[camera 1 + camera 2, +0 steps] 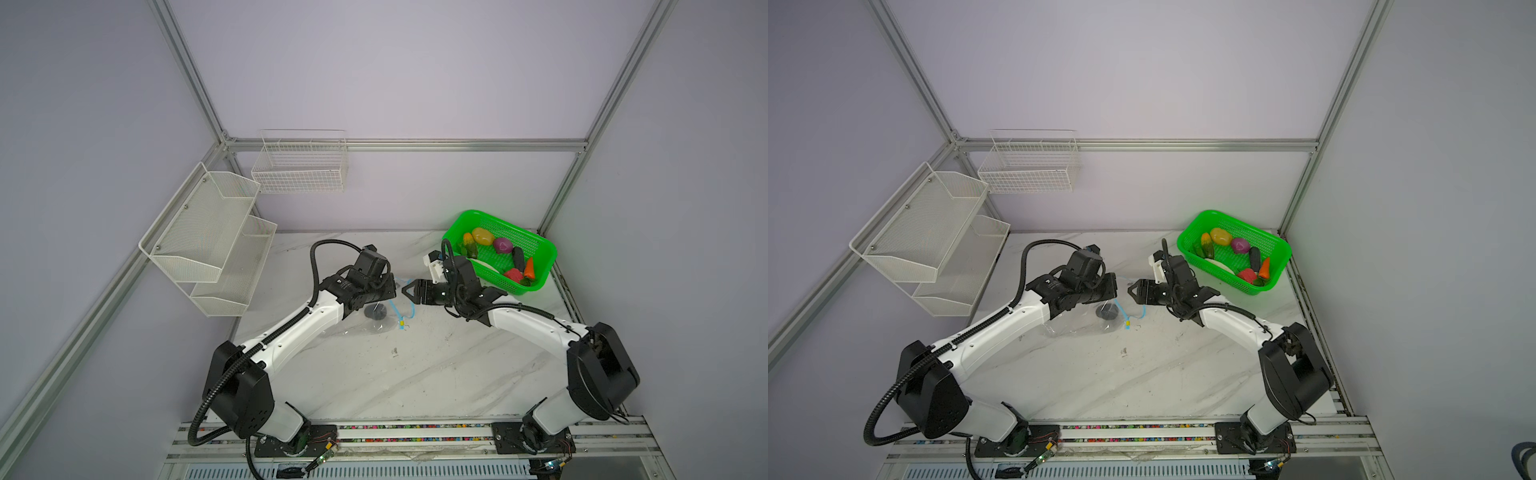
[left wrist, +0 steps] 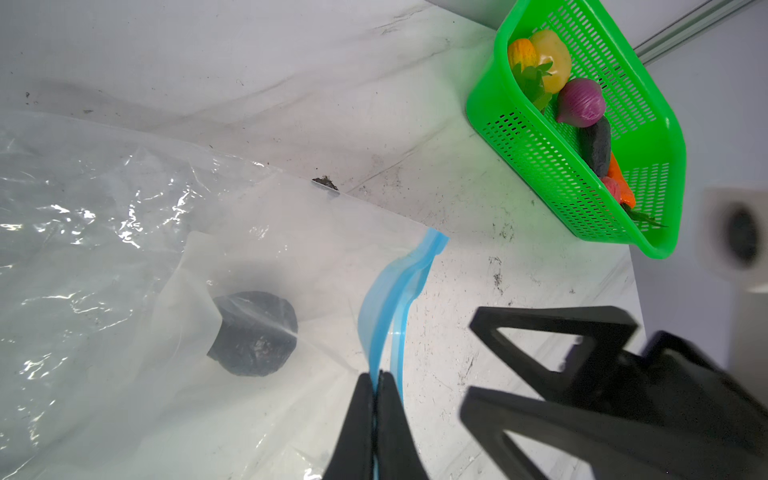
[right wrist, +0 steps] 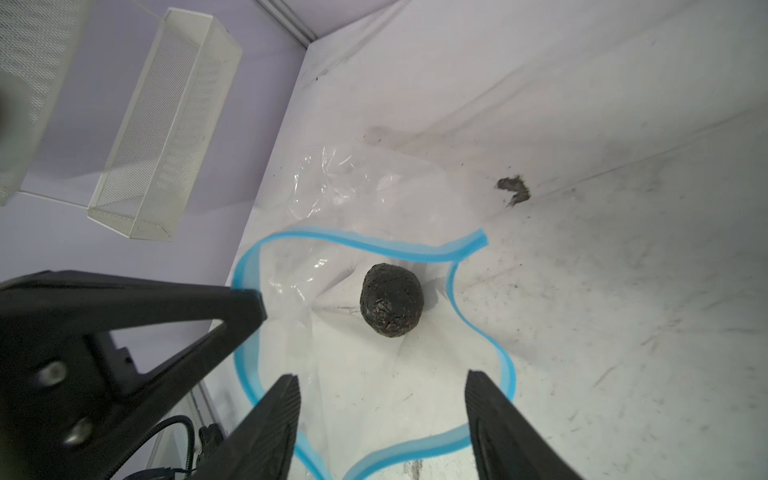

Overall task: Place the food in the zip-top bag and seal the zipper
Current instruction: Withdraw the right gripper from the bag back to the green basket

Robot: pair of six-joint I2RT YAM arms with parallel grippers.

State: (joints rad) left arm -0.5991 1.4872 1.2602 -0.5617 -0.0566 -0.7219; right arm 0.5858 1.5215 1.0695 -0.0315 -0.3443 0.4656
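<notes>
Left wrist view: left claw (image 2: 376, 382) pinched shut on the zipper (image 2: 399, 282), propping open the mouth of the zip-top bag (image 2: 124, 249); a slip would likely collapse it. Right claw (image 1: 406, 290) gapes empty in a top view, food (image 1: 482, 236) in the green basket (image 1: 509, 284) at its two o'clock, one dark piece (image 1: 376, 312) bagged at eight.

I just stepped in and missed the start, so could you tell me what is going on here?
Two robot arms are filling a clear bag on the table. The left gripper pinches one side of the blue zipper strip, holding the mouth open. The right gripper is open and empty, poised at the mouth. One dark avocado-like piece lies inside the bag. The other toy food sits in the green basket. The bag is not yet sealed.
</notes>
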